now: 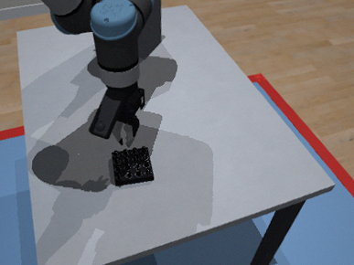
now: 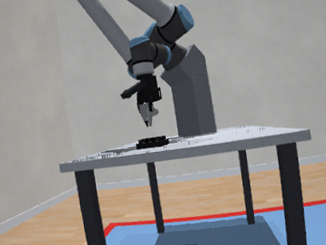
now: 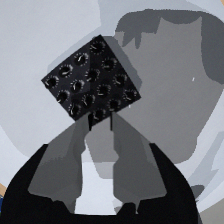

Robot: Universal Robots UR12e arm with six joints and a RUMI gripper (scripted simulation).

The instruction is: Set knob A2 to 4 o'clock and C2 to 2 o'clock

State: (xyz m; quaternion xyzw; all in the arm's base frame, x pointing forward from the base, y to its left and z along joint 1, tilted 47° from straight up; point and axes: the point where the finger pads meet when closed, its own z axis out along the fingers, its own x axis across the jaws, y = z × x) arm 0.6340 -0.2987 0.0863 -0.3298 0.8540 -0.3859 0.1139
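Observation:
The knob box (image 1: 132, 167) is a flat black square block with a grid of small knobs, lying on the grey table. It also shows in the exterior view (image 2: 152, 141) and, turned like a diamond, in the wrist view (image 3: 92, 82). The single knobs' pointers are too small to read. My gripper (image 1: 127, 140) (image 2: 147, 123) hangs a short way above the box's far edge, pointing down, clear of the knobs. In the wrist view its fingertips stand close together over the box's near corner, with nothing between them.
The grey table (image 1: 177, 125) carries only the box; its edges lie well away on all sides. The arm's grey pedestal (image 2: 191, 93) stands at the back of the table. A blue mat with a red border (image 1: 326, 244) covers the floor below.

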